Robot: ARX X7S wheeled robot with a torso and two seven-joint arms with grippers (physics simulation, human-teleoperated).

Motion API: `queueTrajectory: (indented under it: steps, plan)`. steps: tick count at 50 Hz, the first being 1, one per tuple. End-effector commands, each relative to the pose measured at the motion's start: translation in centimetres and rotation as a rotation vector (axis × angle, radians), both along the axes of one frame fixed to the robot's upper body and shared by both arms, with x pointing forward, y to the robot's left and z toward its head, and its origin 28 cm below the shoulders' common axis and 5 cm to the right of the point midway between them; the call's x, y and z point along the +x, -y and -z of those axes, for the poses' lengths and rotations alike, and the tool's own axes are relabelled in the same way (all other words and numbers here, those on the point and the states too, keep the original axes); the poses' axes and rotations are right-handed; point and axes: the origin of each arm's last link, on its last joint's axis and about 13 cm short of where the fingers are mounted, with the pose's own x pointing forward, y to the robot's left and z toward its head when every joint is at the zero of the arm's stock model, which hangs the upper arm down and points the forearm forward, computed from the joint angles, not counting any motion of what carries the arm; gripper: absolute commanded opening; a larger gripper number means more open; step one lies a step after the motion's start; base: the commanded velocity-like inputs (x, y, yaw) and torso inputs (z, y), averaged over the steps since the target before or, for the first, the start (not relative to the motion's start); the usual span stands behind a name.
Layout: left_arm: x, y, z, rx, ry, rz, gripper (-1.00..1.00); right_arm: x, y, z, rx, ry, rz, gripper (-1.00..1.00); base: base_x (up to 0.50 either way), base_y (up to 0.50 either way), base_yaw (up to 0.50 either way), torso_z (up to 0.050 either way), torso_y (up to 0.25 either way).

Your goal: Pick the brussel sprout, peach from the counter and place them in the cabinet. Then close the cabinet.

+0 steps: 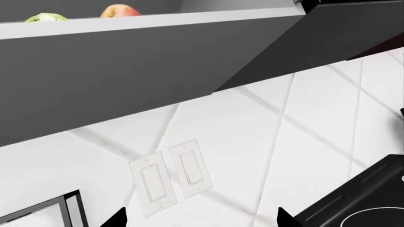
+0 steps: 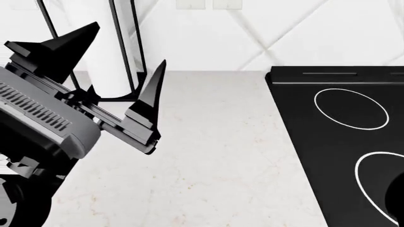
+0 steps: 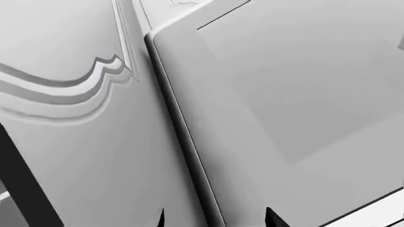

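The brussel sprout (image 1: 45,18) and peach (image 1: 120,10) sit side by side on the cabinet (image 1: 145,61) shelf. The left gripper (image 2: 110,56) hangs at ten o'clock over the bare worktop (image 2: 208,156), jaws apart and empty. The right gripper (image 3: 215,218) faces the cabinet door (image 3: 82,142), jaws apart.

The counter (image 2: 208,156) lies bare from its front edge back to the tiled wall (image 2: 303,33), room enough to pass. At its back left corner a black-framed stand (image 2: 126,52) blocks the way; along its right edge sits the stovetop (image 2: 341,142). Overhead, the cabinet's (image 1: 126,66) underside juts out, with the brussel sprout (image 1: 45,18) and peach (image 1: 120,11) at its shelf's front edge. The cabinet door (image 3: 290,94) stands close before the right arm.
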Motion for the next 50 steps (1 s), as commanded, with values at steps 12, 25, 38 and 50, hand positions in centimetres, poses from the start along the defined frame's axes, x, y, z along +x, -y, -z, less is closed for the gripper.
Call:
queueTrajectory:
  steps: [12,25,38,50]
  plan:
    - [0.0,0.0,0.1,-0.001,-0.001,0.0,1.0,1.5,-3.3,-3.1,-0.181,0.025,-0.196,1.0,0.01,0.0,0.01,0.008,0.0]
    - [-0.1,-0.1,0.0,-0.005,-0.001,0.001,1.0,2.0,-5.0,-3.9,-0.272,0.015,-0.199,1.0,0.0,0.0,0.0,0.003,0.0]
    - [-0.1,-0.1,-0.1,-0.009,0.003,0.002,1.0,2.8,-5.8,-4.4,-0.313,-0.006,-0.178,1.0,0.0,0.0,0.0,0.002,0.0]
    - [-0.2,-0.2,-0.1,-0.009,0.002,0.003,1.0,4.6,-6.8,-4.7,-0.367,-0.034,-0.143,1.0,0.0,0.0,0.0,0.003,0.0]
